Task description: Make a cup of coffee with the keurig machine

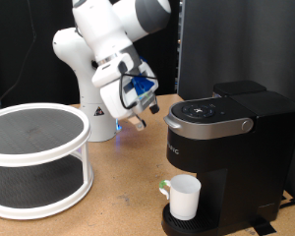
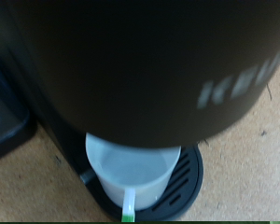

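Note:
The keurig machine (image 1: pixel 226 133) stands at the exterior view's right, a black box with a silver-grey band around its closed lid. The white cup (image 1: pixel 184 197) sits upright on the drip tray (image 1: pixel 172 224) under the spout, its handle pointing to the exterior view's left. My gripper (image 1: pixel 140 116) hangs in the air just left of the machine's head, at lid height and apart from it, with nothing seen between its fingers. In the wrist view the machine's dark head (image 2: pixel 149 65) fills the frame above the cup (image 2: pixel 131 168) and the drip tray (image 2: pixel 182 182). No fingers show there.
A white two-tier round rack (image 1: pixel 37 157) with dark mesh shelves stands on the wooden table (image 1: pixel 118 197) at the exterior view's left. The robot's white base (image 1: pixel 93 108) is behind it, and dark curtains close off the back.

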Controlling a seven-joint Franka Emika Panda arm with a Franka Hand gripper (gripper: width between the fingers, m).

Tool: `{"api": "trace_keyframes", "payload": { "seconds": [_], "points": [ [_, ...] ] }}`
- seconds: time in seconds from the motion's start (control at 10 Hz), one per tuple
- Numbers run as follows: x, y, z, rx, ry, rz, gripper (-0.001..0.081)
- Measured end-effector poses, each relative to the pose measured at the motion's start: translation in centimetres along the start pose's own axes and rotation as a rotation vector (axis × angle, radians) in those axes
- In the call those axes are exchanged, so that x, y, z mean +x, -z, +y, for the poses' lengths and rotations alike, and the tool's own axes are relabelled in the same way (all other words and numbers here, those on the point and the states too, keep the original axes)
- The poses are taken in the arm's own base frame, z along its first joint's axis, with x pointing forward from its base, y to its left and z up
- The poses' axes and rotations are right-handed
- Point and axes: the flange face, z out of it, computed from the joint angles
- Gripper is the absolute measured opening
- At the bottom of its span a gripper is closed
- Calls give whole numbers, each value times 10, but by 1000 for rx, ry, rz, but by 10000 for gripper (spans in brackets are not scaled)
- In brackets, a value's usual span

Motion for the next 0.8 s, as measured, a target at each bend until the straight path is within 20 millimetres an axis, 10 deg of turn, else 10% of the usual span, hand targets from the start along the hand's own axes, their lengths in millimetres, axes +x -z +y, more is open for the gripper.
{"api": "trace_keyframes", "payload": {
  "seconds": [0.8],
  "points": [
    [48, 94, -70, -12, 55, -17, 805]
  ]
}}
